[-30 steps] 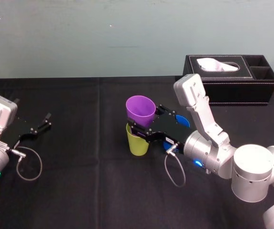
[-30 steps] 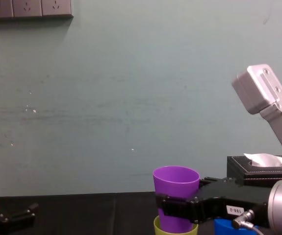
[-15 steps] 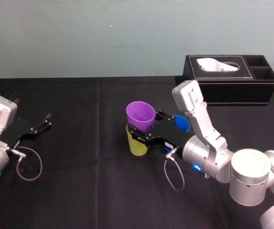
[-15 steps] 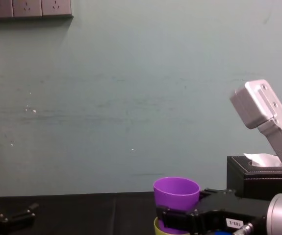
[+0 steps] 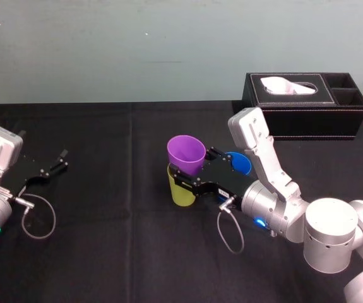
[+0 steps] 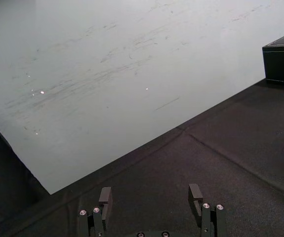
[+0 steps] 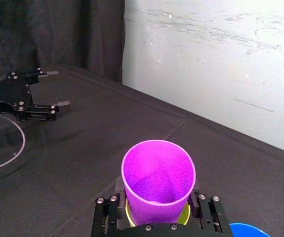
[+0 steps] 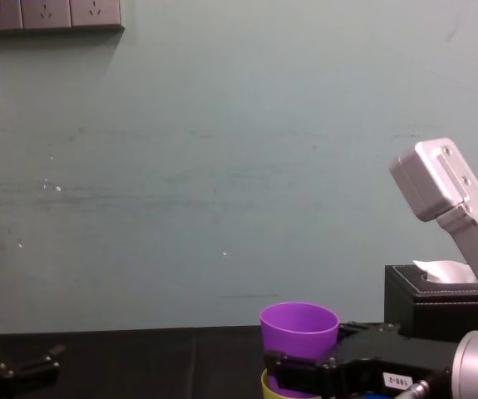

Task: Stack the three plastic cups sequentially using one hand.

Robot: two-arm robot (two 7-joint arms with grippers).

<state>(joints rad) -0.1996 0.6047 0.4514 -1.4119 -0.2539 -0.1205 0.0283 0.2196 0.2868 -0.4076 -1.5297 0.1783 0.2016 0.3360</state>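
Looking down from the head, we see the purple cup nested partway in the yellow-green cup near the middle of the black table. Its upper half stands above the lower cup's rim. The blue cup stands upright just beside this pair at 3 o'clock, partly hidden by the right gripper. That gripper reaches in from 4 o'clock, and its fingers are closed against two opposite sides of the purple cup, just above the yellow-green rim.

At 2 o'clock, well apart from the cups, the black tissue box holds a white tissue in its opening. The left gripper sits at 9 o'clock. The left wrist view shows its fingers spread wide with bare cloth between them.

The right wrist view looks straight into the purple cup, showing us its smooth tapered wall and floor, with a thin yellow-green ring around it. The chest view gives us the side: the purple rim rises above the gripper, which carries a white label.
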